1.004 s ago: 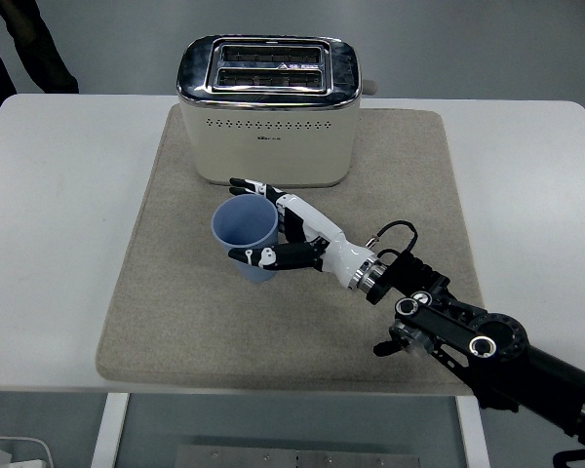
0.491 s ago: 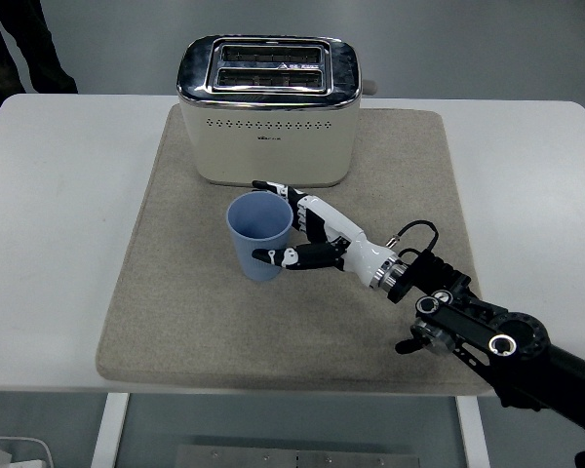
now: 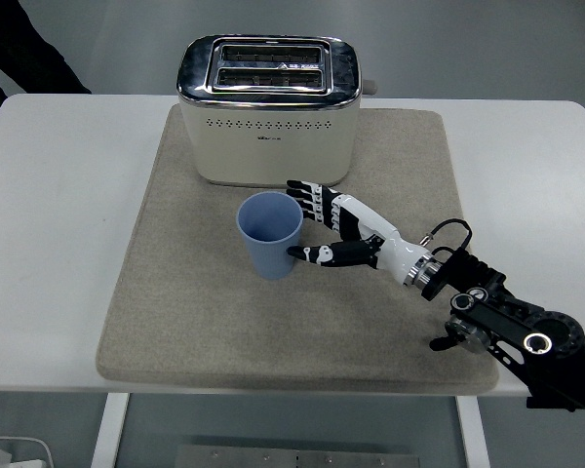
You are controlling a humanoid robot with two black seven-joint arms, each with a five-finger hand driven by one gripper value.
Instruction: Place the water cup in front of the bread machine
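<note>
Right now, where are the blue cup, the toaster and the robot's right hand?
blue cup [image 3: 271, 255]: head view, on its outer wall below the rim.
toaster [image 3: 273, 146]: head view, on its cream front panel.
right hand [image 3: 343, 229]: head view, on the white back of the hand.

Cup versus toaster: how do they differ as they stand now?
The cup is blue, small and round with an open top; the toaster is cream with a chrome top, far larger and boxy with two slots. The cup stands nearer the table's front edge, the toaster behind it. Both stand upright on the beige mat.
</note>
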